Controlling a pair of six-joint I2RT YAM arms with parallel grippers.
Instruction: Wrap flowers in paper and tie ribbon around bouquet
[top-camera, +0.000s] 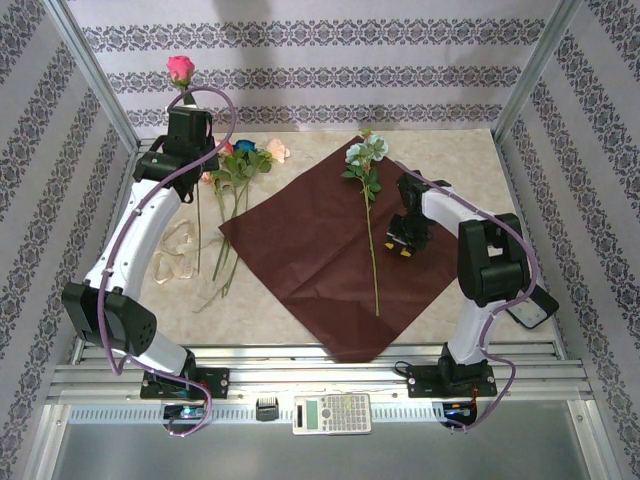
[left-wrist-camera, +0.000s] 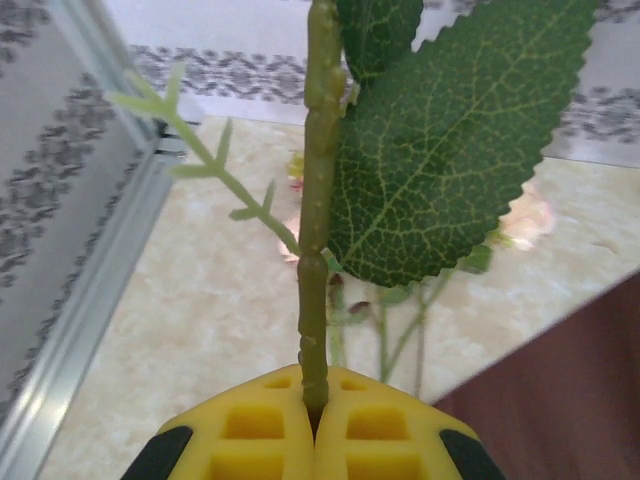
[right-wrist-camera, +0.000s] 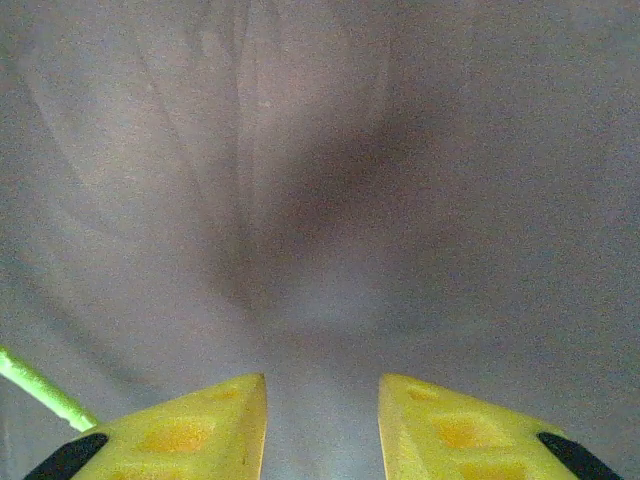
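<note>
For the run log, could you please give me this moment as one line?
left jaws: shut on rose stem | right jaws: open over paper | whitish flower: lying on paper

beige marbled table (top-camera: 450, 155): maroon paper (top-camera: 300, 250) spread at centre; flowers (top-camera: 238, 170), cream ribbon (top-camera: 178, 255) lying left of it.

No writing can be read anywhere. The calculator (top-camera: 331, 412), lying at the near edge in the middle, has keys and a display, but their markings are too small to make out.
</note>
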